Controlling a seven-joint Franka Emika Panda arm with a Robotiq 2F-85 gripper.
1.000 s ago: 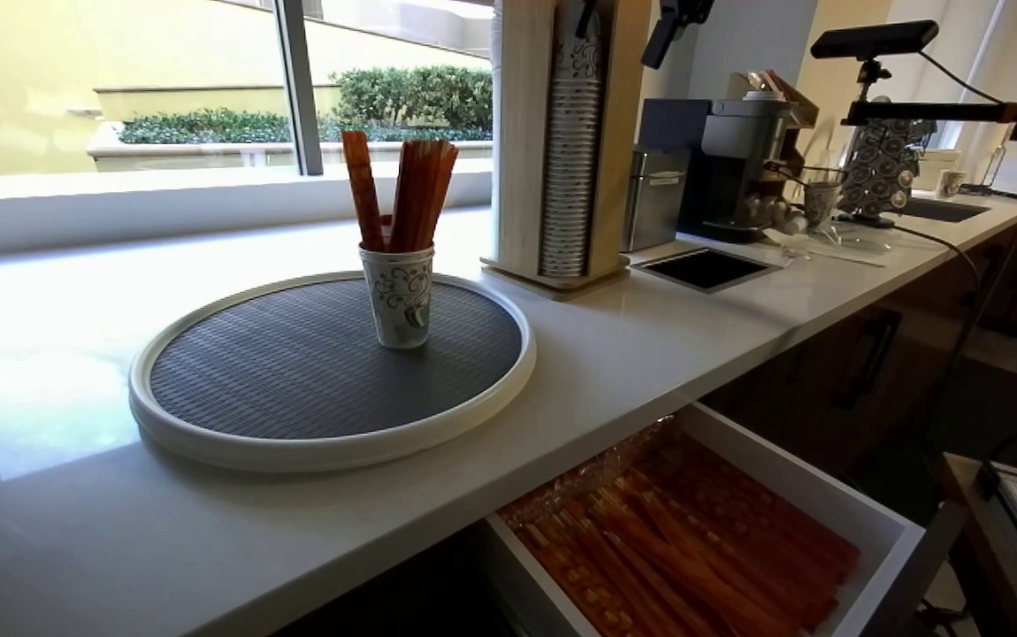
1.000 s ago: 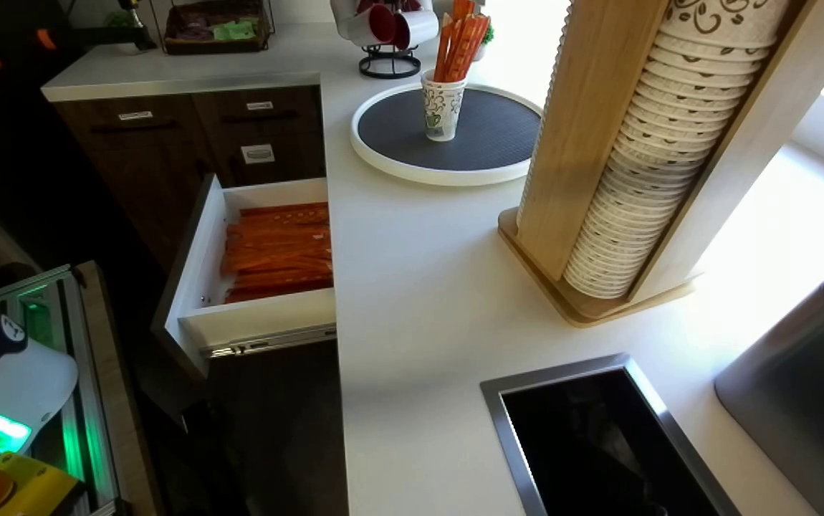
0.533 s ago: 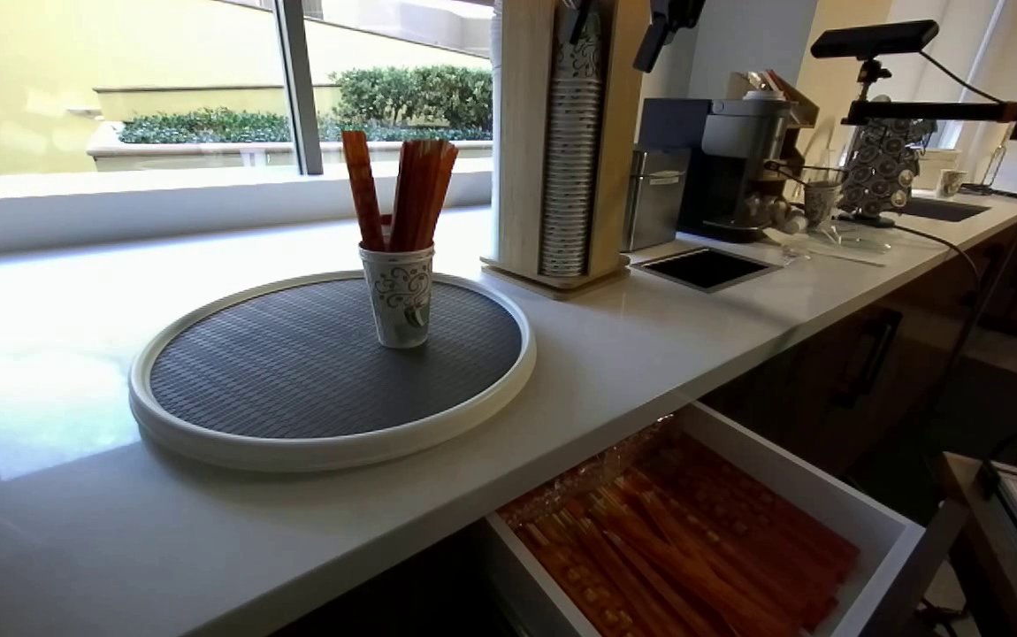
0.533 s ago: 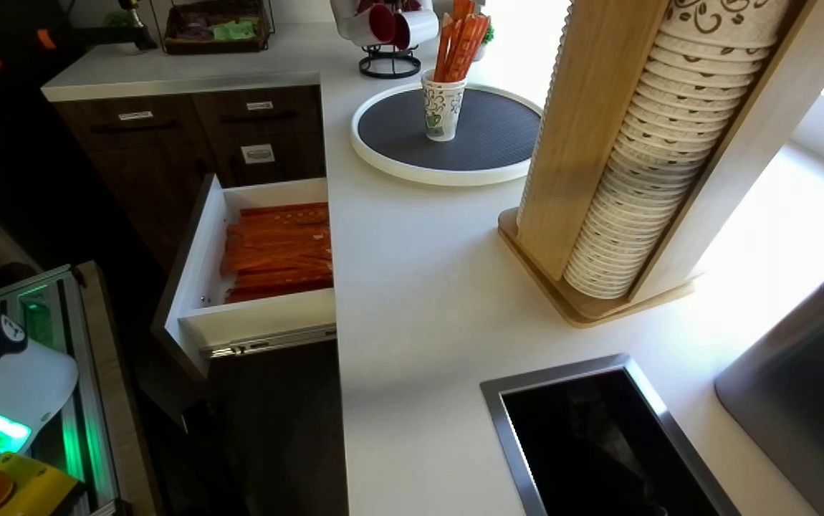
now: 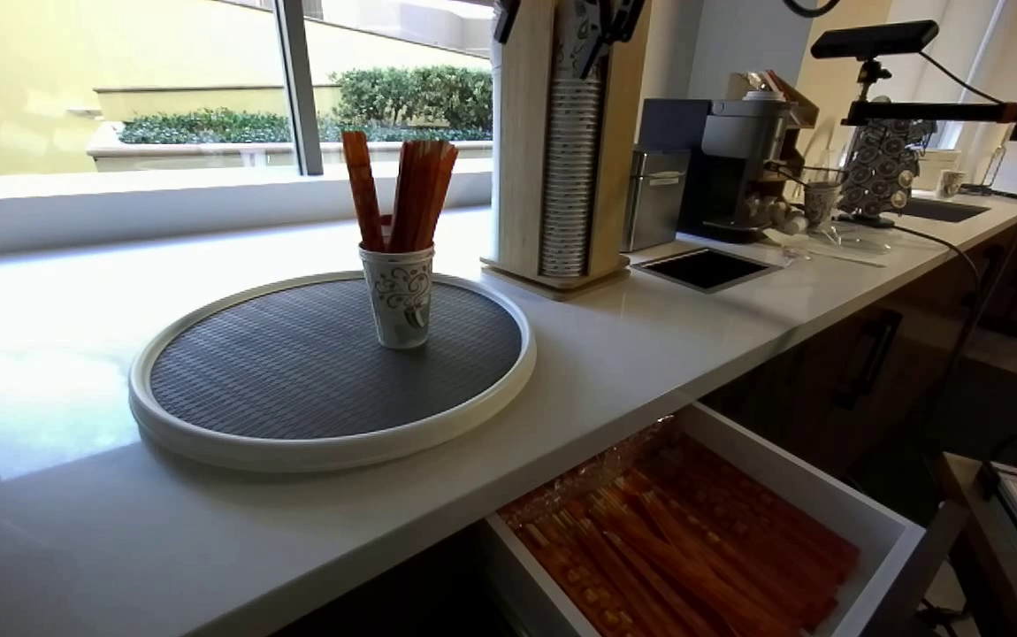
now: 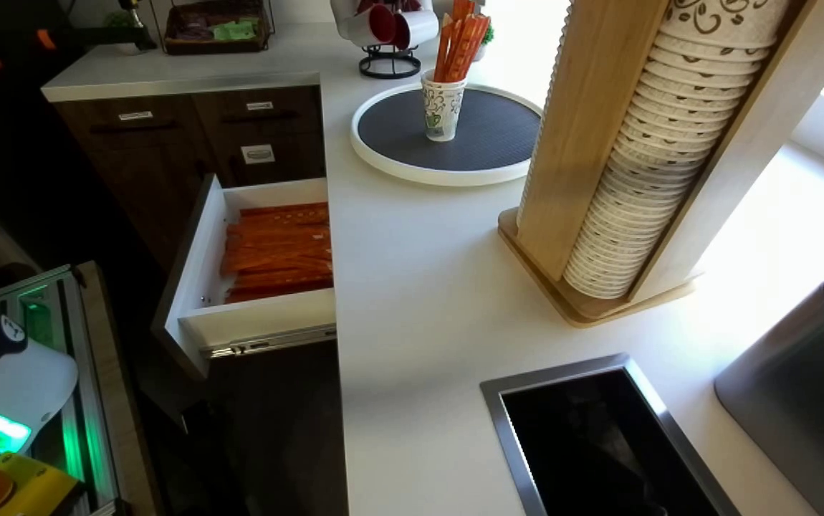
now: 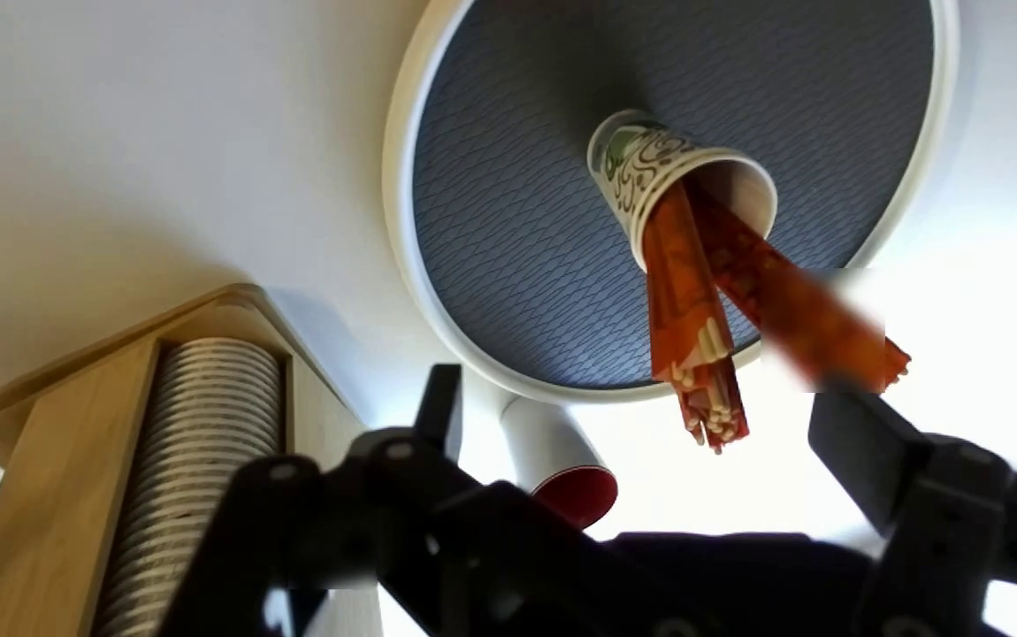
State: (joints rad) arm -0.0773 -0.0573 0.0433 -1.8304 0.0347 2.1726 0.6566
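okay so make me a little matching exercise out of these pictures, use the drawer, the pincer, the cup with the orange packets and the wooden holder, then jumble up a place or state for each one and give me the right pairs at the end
Column one
1. Drawer
2. Pincer
3. Cup of orange packets
4. Wooden holder

Column two
A. Filled with stacked paper cups
B. Pulled open
C. Standing on the round tray
D. Jaws apart, gripping nothing

Right pairs: 1-B, 2-D, 3-C, 4-A.
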